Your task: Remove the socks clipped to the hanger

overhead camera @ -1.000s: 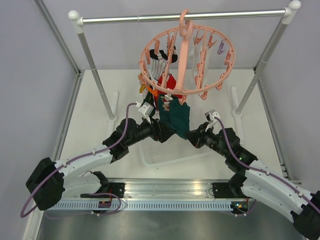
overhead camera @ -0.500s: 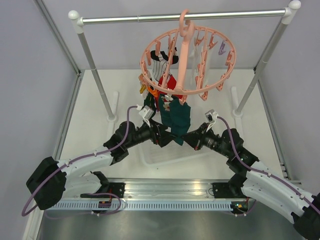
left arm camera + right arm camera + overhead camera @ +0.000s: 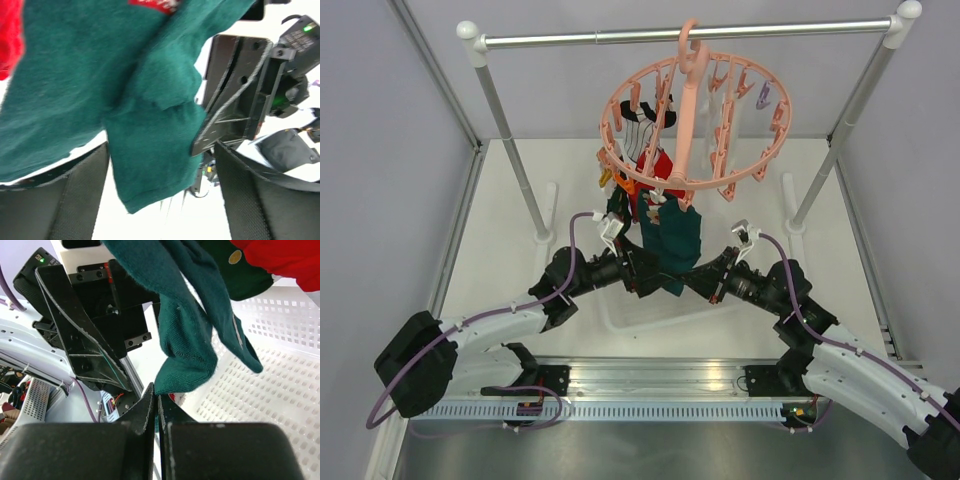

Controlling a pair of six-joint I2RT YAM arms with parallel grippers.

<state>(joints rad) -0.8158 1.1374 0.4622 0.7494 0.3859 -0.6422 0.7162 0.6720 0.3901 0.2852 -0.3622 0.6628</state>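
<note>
The salmon-pink ring hanger (image 3: 695,130) hangs by its hook from the rail. A dark teal sock (image 3: 670,245), a red sock (image 3: 657,165) and a white striped sock (image 3: 633,135) are clipped to its left and front side. My left gripper (image 3: 645,272) is open around the lower end of the teal sock (image 3: 150,150), which hangs between its wide-apart fingers (image 3: 55,200). From the other side, my right gripper (image 3: 698,278) is shut (image 3: 157,402) on the bottom edge of the teal sock (image 3: 185,370). A red sock (image 3: 285,260) shows above.
A white perforated tray (image 3: 640,315) lies on the table under the socks, its mesh (image 3: 280,365) close behind the right gripper. The silver rail (image 3: 620,36) stands on two uprights (image 3: 515,160). The two grippers face each other a short way apart.
The right gripper has moved left to the teal sock and shut on its edge. The left gripper has pushed forward around the sock and stayed open.
</note>
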